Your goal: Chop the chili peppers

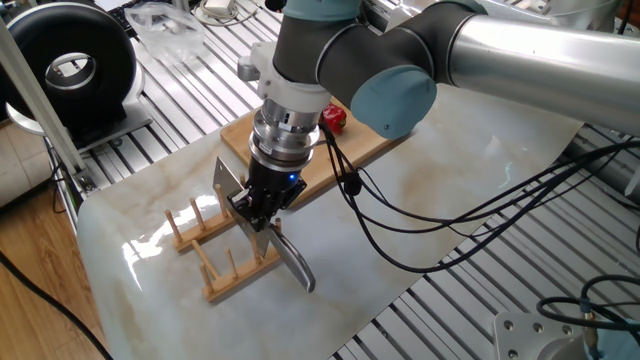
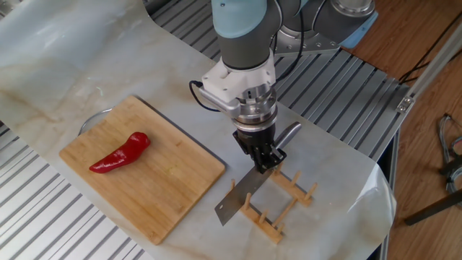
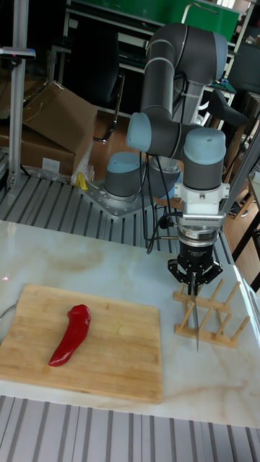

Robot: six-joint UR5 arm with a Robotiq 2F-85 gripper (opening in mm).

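One whole glossy red chili pepper [image 2: 119,153] lies on the left part of the wooden cutting board [image 2: 170,189]; it shows again as the chili pepper [image 3: 70,333] and only as a red tip behind the arm [image 1: 333,118]. My gripper [image 2: 264,160] is well to the right of it, over the wooden peg rack [image 2: 287,204], shut on a knife. The flat steel blade [image 2: 237,204] stands on edge between the rack's pegs, and the handle [image 2: 289,133] sticks out behind the fingers. In the tall fixed view the knife [image 3: 196,321] hangs edge-on under the gripper [image 3: 195,283].
Board and rack rest on a marble-patterned sheet over a slatted aluminium table. A black round device [image 1: 75,65] stands at the far left corner. Black cables [image 1: 420,240] hang from the arm over the sheet. A cardboard box [image 3: 43,123] sits behind the table.
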